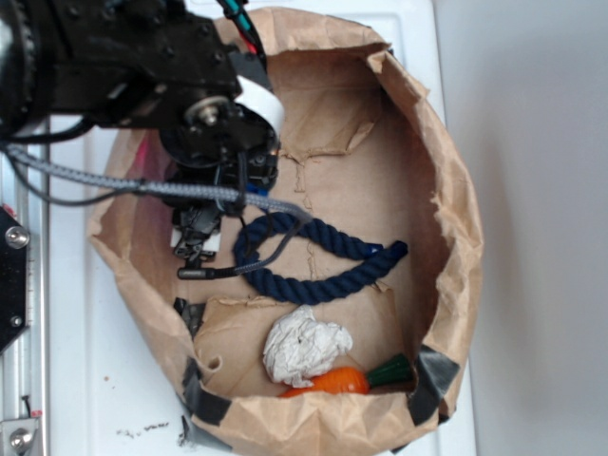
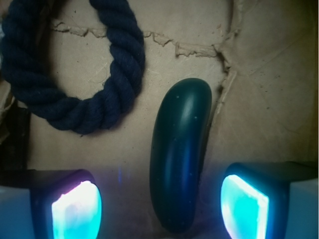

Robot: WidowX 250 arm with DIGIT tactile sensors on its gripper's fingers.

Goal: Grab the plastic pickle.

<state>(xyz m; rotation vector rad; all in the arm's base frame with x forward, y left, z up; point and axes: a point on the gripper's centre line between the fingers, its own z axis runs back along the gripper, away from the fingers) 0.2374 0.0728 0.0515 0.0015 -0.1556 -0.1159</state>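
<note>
Plastic pickle point(image 2: 179, 159) lying on the paper floor between the spread fingers point(image 2: 77, 211) of the tool point(image 2: 159, 209), clear of both. Rope loop point(image 2: 65, 74) just beside it. Paper bag point(image 1: 456, 237) (walls raised) also holding carrot point(image 1: 332, 382) and crumpled paper point(image 1: 304, 347).

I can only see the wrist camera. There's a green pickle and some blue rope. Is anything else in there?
Observer: Yes, an orange carrot toy lies at the near wall of the brown paper bag.
Operator: Anything beside the carrot?
Observer: A crumpled white paper ball, touching it.
Operator: Is the rope a whole loop?
Observer: Yes, the navy rope loop closes into a long oval.
Operator: Is the pickle grabbed?
Observer: Not yet; the plastic pickle lies between the open gripper fingers, untouched.
</note>
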